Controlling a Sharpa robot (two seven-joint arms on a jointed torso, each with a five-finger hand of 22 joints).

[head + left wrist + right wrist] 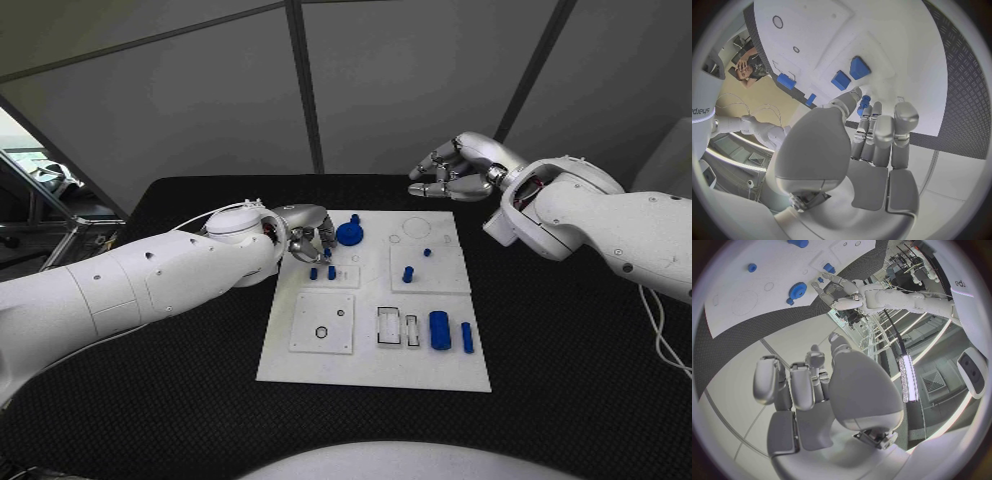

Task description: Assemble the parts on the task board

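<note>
Task board with parts: both robot hands at its far end

The left robot hand (306,240) rests over the far left corner of the task board (378,370). In the left wrist view a small blue peg (865,99) shows just beyond its fingertips. The right robot hand (462,168) hangs above the black tabletop (577,380) beyond the board's far edge, fingers curled in on nothing. A blue round knob (351,233) stands just beside the left robot hand. A blue cylinder (438,330) lies near the board's right edge.
</note>
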